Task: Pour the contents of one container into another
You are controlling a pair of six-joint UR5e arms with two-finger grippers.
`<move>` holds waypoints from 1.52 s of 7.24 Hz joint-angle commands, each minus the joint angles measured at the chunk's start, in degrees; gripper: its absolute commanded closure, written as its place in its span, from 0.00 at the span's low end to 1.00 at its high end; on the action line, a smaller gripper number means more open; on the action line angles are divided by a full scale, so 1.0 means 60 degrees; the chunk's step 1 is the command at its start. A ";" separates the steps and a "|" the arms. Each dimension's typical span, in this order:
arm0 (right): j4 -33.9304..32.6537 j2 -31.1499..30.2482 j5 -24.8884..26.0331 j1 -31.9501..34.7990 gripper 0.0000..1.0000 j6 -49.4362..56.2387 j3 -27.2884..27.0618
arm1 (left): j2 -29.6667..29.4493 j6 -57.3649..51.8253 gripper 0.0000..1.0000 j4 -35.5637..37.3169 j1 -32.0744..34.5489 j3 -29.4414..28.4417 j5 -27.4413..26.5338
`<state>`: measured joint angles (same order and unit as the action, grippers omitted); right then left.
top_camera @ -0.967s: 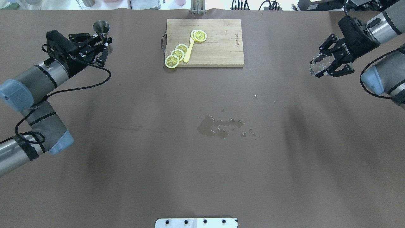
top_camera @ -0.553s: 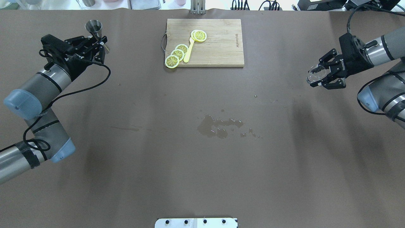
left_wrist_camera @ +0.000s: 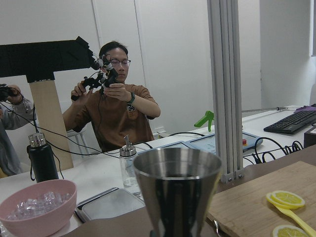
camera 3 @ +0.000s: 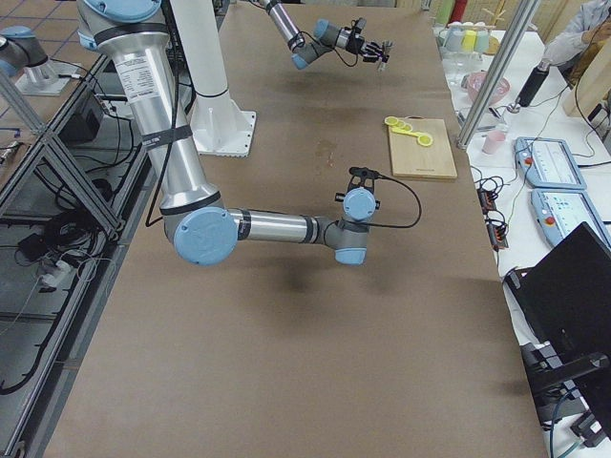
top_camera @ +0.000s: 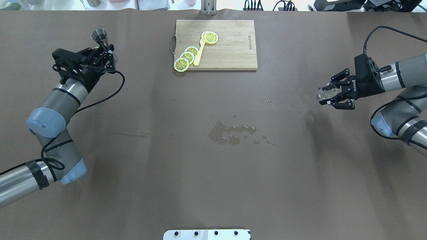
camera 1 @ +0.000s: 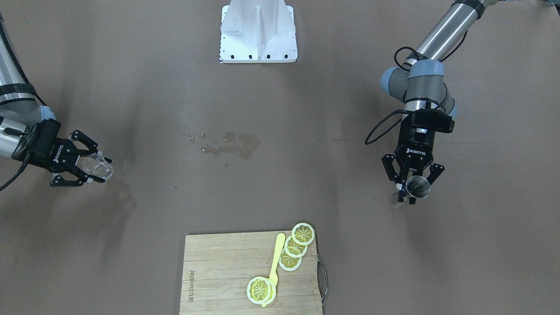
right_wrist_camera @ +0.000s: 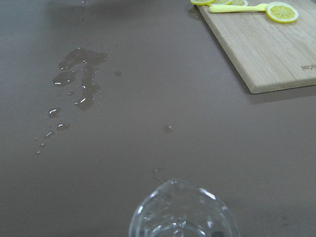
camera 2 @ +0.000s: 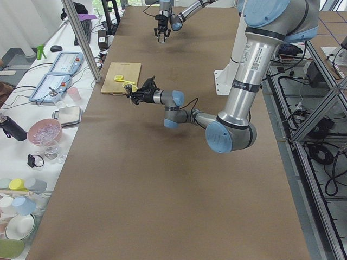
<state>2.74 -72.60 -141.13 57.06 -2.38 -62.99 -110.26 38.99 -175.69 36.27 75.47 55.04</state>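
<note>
The steel jigger [top_camera: 99, 35] stands upright above the table's far left, and my left gripper [top_camera: 107, 50] is shut on its narrow waist. Its open, dark-inside cup fills the left wrist view as the jigger [left_wrist_camera: 177, 192]. From the front, the jigger [camera 1: 418, 186] sits between the left gripper's [camera 1: 413, 190] fingers. My right gripper [top_camera: 323, 96] is shut on the clear glass beaker [top_camera: 325, 92] at the far right. The beaker [camera 1: 97, 165] lies tipped on its side, mouth toward the table's middle, and is held off the surface. Its rim shows low in the right wrist view as the beaker [right_wrist_camera: 182, 212].
A wooden cutting board [top_camera: 233, 50] with lemon slices [top_camera: 186, 56] and a yellow spoon [top_camera: 199, 53] lies at the back centre. A puddle of spilled liquid [top_camera: 230, 133] spreads mid-table. A person [left_wrist_camera: 116, 108] sits beyond the table's far edge.
My right gripper carried the beaker toward the near side and slightly inward, lowering it. My left arm swung its elbow inward, and the jigger shifted slightly.
</note>
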 commanded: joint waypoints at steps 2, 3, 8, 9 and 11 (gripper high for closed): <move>0.0935 -0.0101 0.0551 -0.0486 1.00 -0.0102 0.0493 | -0.0052 0.0929 1.00 0.1009 -0.0274 0.0004 -0.0239; 0.0935 -0.0101 0.0669 -0.0559 1.00 -0.0102 0.0507 | -0.0037 0.0929 1.00 0.1038 -0.0289 0.0004 -0.0079; 0.0950 -0.0043 0.1608 -0.1234 1.00 0.0001 0.0815 | -0.0066 0.0797 1.00 0.1785 -0.0859 -0.0025 0.0318; 0.0950 -0.0028 0.1622 -0.1234 1.00 0.0001 0.0815 | -0.0066 0.0797 1.00 0.1786 -0.0860 -0.0025 0.0318; 0.0950 -0.0028 0.1637 -0.1234 0.91 0.0001 0.0815 | -0.0066 0.0782 1.00 0.1786 -0.0947 -0.0025 0.0260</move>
<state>8.44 -72.80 -131.36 49.67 -2.38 -58.12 -110.65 43.75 -164.96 30.96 75.33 56.83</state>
